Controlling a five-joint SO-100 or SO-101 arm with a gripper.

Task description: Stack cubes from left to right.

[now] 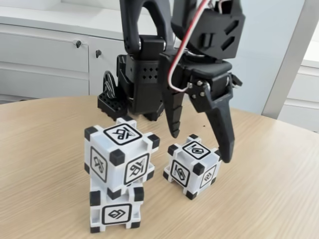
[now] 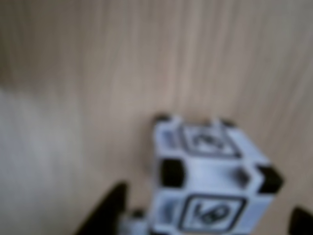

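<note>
Two cubes stacked [image 1: 119,174] (top one skewed); pincer [image 1: 199,147] gaping wide astride the third cube [image 1: 193,166] on the counter [image 1: 45,164]. Next: lower, clamp, lift onto stack.

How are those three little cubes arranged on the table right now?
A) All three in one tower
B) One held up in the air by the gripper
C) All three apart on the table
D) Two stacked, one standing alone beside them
D: in the fixed view the top cube sits on the bottom cube, while the lone cube stands on the wooden table under the open gripper.
</note>
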